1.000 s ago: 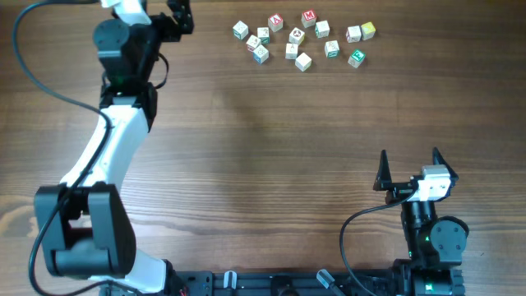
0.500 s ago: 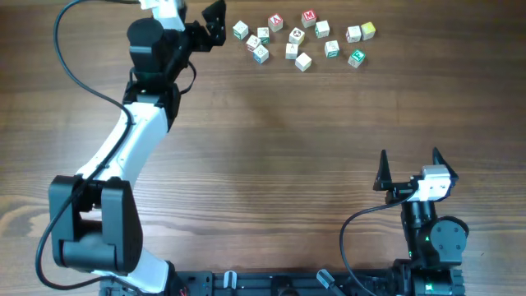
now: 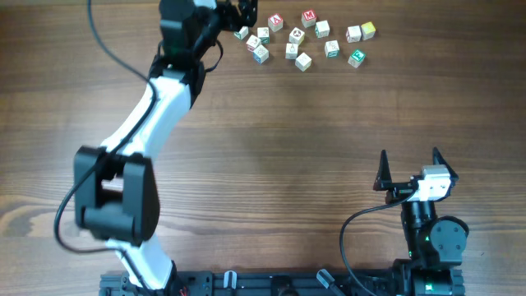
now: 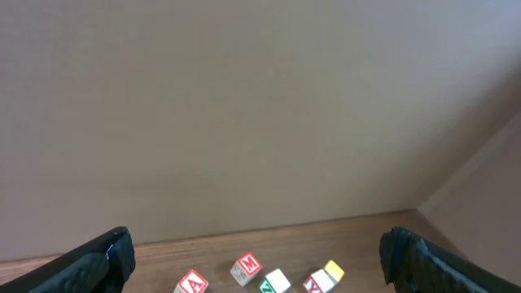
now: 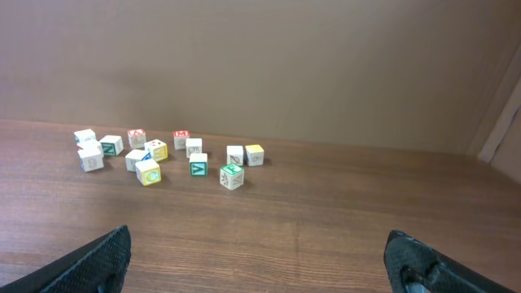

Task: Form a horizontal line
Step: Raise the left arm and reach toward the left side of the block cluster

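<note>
well short of cubes (image 3: 297, 36), left gripper (image 3: 245, 11) apparently open

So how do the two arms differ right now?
The left arm is stretched far across the table, while the right arm sits folded up by its base. The left gripper is held high, well short of the blocks; the right gripper is well away from them, only facing them. Both grippers are open and empty.
</note>
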Controlling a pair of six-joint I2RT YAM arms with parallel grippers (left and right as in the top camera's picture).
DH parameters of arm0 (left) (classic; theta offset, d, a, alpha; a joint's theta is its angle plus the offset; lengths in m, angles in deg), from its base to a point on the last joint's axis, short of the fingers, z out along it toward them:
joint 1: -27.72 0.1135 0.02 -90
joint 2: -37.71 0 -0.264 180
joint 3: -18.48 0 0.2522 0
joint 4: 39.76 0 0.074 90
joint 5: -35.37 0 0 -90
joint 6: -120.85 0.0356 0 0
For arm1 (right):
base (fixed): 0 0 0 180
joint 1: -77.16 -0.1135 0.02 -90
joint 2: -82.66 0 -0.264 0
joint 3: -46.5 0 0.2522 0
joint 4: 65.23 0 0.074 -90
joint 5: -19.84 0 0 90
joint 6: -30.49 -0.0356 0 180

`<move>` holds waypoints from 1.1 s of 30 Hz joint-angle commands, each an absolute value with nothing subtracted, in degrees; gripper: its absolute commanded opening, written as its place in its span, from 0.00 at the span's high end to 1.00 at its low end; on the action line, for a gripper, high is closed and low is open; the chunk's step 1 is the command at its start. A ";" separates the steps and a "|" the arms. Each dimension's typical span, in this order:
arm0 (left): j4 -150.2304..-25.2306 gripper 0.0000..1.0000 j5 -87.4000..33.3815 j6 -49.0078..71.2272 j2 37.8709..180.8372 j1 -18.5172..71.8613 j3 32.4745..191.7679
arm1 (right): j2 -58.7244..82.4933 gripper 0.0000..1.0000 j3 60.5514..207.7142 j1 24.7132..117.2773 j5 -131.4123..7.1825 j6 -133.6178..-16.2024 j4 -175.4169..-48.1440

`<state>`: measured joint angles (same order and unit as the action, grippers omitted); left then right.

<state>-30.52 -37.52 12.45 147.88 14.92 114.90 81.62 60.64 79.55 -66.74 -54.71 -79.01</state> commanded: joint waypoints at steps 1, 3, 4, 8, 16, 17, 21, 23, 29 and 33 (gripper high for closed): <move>-33.80 0.00 -36.69 11.86 154.96 13.94 123.46 | 82.12 0.00 60.55 79.27 -66.21 -55.04 -78.90; -38.41 0.00 -39.29 9.66 157.95 13.46 127.79 | 82.12 0.00 60.55 79.27 -66.21 -55.04 -78.87; -41.40 0.00 -41.35 8.15 159.24 13.28 129.85 | 82.12 0.00 60.55 79.25 -66.21 -55.04 -78.87; -50.78 0.00 -45.39 2.97 162.67 13.09 134.44 | 82.12 0.00 60.55 79.25 -66.21 -55.04 -78.90; -61.88 0.08 -45.11 0.39 163.22 13.04 134.52 | 82.12 0.00 60.55 79.25 -66.21 -55.02 -78.87; -63.33 0.10 -45.11 0.37 163.29 13.04 134.55 | 82.12 0.00 60.55 79.27 -66.21 -55.02 -78.87; -67.59 0.09 -45.06 0.43 163.50 13.09 134.52 | 82.12 0.00 60.55 79.25 -66.21 -55.04 -78.90; -67.79 0.07 -43.77 1.02 164.01 13.09 134.52 | 82.12 0.00 60.55 79.27 -66.21 -55.04 -78.90; -67.52 0.10 -38.70 2.07 168.05 13.09 134.57 | 82.12 0.00 60.55 79.27 -66.21 -55.04 -78.90; -67.50 0.11 -38.13 2.09 171.07 13.22 134.61 | 82.12 0.00 60.55 79.27 -66.21 -55.06 -78.87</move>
